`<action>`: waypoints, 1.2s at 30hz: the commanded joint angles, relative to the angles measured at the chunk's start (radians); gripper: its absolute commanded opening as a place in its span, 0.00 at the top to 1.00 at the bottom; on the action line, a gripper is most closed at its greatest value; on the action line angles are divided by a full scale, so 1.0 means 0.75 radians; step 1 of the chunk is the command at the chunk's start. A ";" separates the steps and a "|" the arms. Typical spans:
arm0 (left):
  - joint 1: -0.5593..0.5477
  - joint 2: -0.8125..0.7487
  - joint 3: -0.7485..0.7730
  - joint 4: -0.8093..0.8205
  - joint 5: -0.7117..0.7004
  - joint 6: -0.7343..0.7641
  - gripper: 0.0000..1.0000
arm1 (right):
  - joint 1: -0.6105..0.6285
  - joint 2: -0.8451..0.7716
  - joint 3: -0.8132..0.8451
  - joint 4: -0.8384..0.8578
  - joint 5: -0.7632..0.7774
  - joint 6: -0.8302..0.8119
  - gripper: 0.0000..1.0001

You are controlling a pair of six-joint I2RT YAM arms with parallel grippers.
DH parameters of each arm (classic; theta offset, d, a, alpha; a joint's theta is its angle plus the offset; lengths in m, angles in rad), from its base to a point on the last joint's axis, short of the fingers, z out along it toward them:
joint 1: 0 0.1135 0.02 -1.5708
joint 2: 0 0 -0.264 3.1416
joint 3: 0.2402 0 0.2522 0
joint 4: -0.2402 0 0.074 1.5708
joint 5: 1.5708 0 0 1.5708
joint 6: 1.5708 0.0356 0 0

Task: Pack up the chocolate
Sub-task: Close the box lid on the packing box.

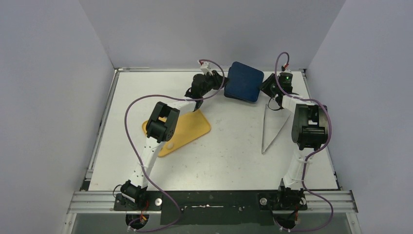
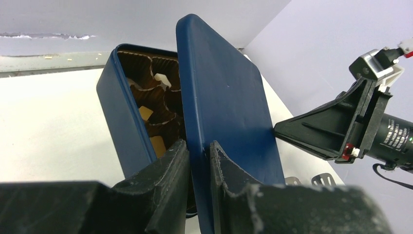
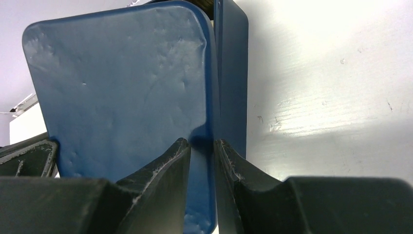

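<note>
The left gripper (image 2: 198, 146) and right gripper (image 3: 201, 144) each clamp an edge of the lid (image 2: 229, 107) — tilted over the box (image 2: 119, 112) — chocolate (image 2: 161, 80) sits inside the box.

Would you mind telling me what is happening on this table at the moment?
Both arms are handling the dark blue lid. The left gripper is clamped on one edge and the right gripper on the opposite edge. The lid is held against the open dark blue box, not yet seated, and through the gap chocolates show in its brown compartments. The yellow tray lies nearer the arms, with at least one pale round piece showing on its visible part.
</note>
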 commanded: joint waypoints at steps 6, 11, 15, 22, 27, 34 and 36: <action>-0.011 0.016 0.100 0.070 0.033 -0.057 0.81 | 0.018 -0.092 0.064 0.122 -0.102 0.036 0.75; -0.005 0.040 0.122 0.053 0.019 -0.058 0.81 | 0.016 -0.089 0.075 0.133 -0.100 0.038 0.74; 0.000 0.062 0.143 0.048 0.004 -0.060 0.81 | 0.016 -0.054 0.130 0.130 -0.092 0.039 0.73; 0.016 0.104 0.181 0.014 -0.031 -0.031 0.81 | 0.019 -0.098 0.173 -0.128 0.065 -0.012 0.64; 0.020 0.122 0.197 0.004 -0.035 -0.020 0.80 | 0.003 -0.176 0.005 -0.107 0.148 0.016 0.58; 0.020 0.115 0.188 -0.001 -0.034 -0.010 0.80 | -0.003 -0.144 -0.043 -0.044 0.083 0.100 0.50; 0.020 0.114 0.190 0.000 -0.033 -0.010 0.80 | 0.003 -0.129 -0.063 -0.014 0.074 0.135 0.49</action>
